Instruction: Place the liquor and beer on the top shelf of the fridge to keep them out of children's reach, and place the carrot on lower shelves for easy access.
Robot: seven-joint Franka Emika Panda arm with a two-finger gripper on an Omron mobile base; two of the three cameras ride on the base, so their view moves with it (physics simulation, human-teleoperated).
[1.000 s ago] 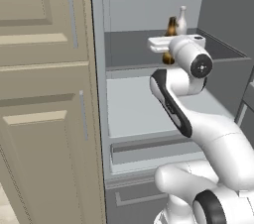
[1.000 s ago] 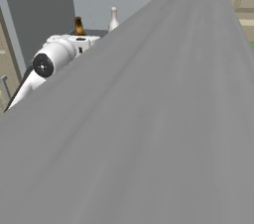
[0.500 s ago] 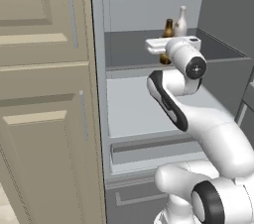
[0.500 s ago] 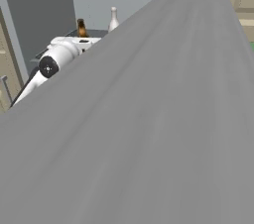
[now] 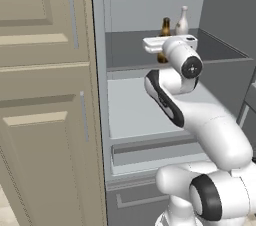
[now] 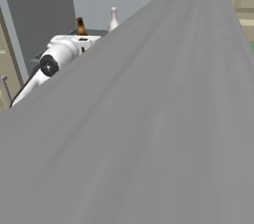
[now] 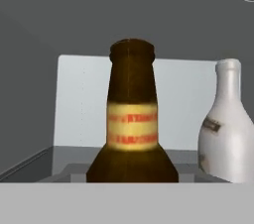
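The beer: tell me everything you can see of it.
The beer is a slim, dark amber-brown glass bottle with a long neck and a yellowish label printed in red. It is held upright in the gripper at the fridge's top shelf, apart from the pale liquor.

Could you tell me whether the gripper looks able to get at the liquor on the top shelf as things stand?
Probably not: the beer is held in the gripper, and the liquor sits beside it, upright on the top shelf. Setting the beer down and letting go of it should open the way.
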